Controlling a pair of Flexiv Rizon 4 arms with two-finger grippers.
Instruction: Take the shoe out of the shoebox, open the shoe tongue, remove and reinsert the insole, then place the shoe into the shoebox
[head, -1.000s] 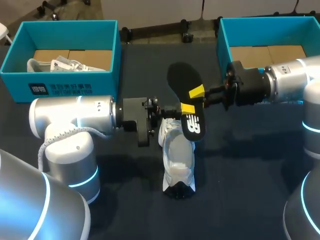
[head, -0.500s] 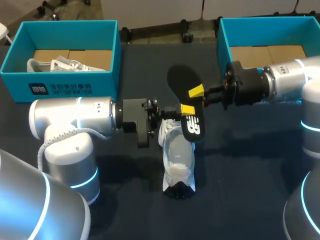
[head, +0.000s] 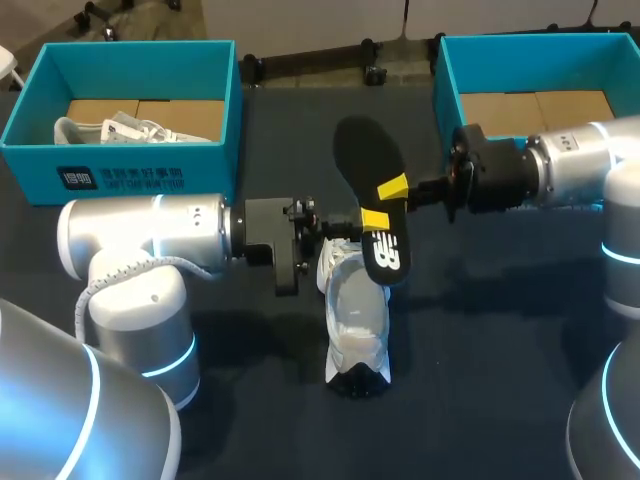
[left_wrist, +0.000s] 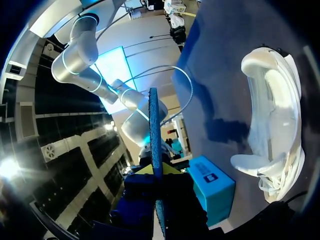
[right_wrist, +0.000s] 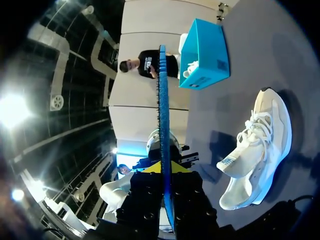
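The white shoe (head: 356, 320) lies on the dark table (head: 480, 330), nearest of the task's things, with nothing gripping it.

Just beyond the shoe's far end, the black insole (head: 365, 160) is out of the shoe and held in the air. Its printed end hangs over the shoe's far end and the rest slants away past it. The head view does not show whether that end touches the shoe. In both wrist views the shoe lies off to one side of the insole, so it looks clear.

The left gripper (head: 372, 219) comes in from the shoe's left and is clamped on the insole near the printed end, fingers nearly together with only the insole's thickness between them. The right gripper (head: 393, 186), from the shoe's right, pinches it the same way just beyond. Each wrist view shows the insole edge-on between that arm's own yellow tips.

Farther off, one blue shoebox (head: 120, 165) stands beyond and left of the shoe with a second shoe (head: 110, 128) inside. Another shoebox (head: 447, 70) stands beyond and right.

The step in hand looks like the insole's removal finished and its reinsertion due. Next, one gripper would probably have to let go. The other must tip the insole end-first into the shoe's opening, and the freed arm should steady the shoe.
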